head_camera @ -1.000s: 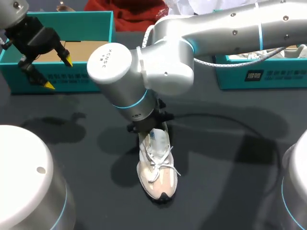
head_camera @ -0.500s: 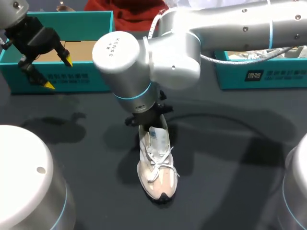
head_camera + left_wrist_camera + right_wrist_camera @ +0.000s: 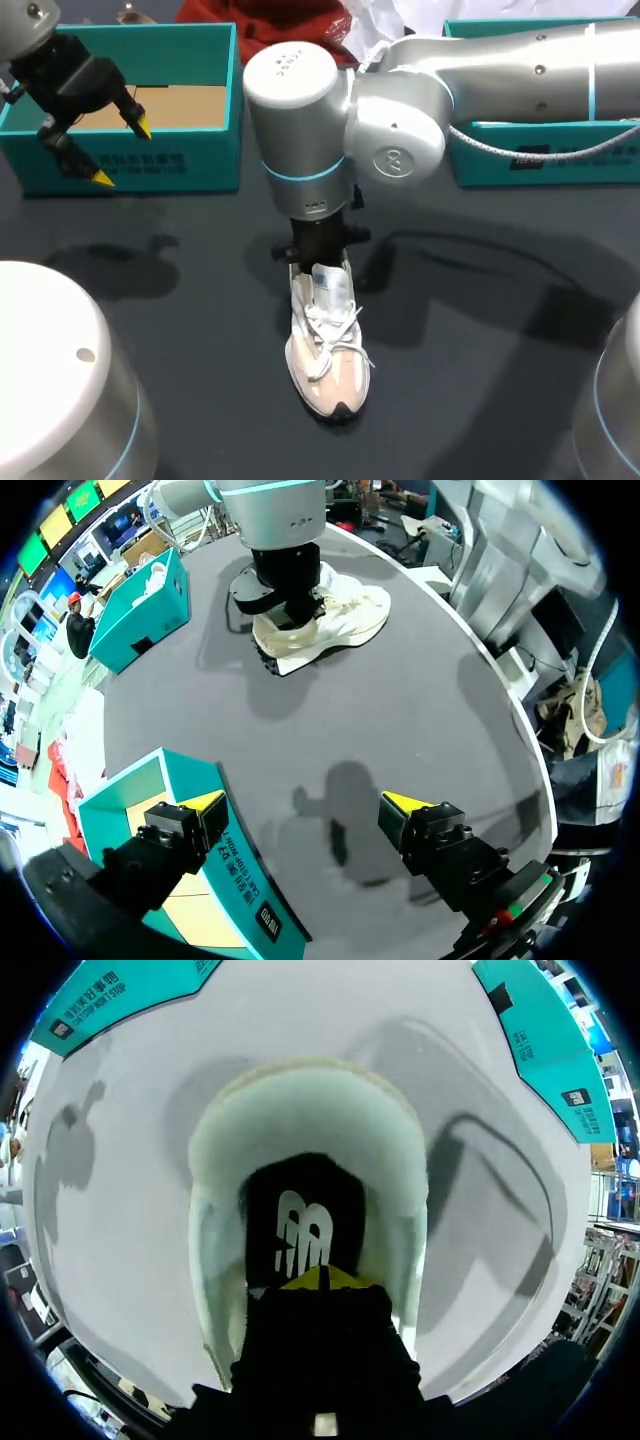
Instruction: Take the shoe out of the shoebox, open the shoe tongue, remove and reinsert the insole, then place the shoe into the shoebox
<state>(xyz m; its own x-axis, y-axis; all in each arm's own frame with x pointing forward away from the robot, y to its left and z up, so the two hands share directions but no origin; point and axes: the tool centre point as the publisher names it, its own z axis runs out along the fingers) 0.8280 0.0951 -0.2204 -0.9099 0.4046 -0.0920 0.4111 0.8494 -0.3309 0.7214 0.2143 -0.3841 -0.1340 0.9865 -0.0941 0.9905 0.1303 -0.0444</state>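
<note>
Shoe [image 3: 325, 345] at surface [image 3: 480, 340] centre, toe to 6 o'clock. Right jaws down in its opening; they are shut. Left jaws apart by shoebox [image 3: 140, 160], 10 o'clock. Insole [image 3: 303, 1222] looks thin, floppy: pinch its heel edge.

- Shoe [image 3: 327, 362]: heel end hidden under right arm [image 3: 400, 110] in head view
- Right gripper [image 3: 320, 1280]: lower end sunk in shoe opening; wrist view partly masked by its own black body, jaws shut
- Insole [image 3: 300, 1222]: part nearest gripper covered
- Left box [image 3: 180, 150]: corner cut off at head view's edge
- Right box [image 3: 530, 160]: largely behind right arm, contents unclear
</note>
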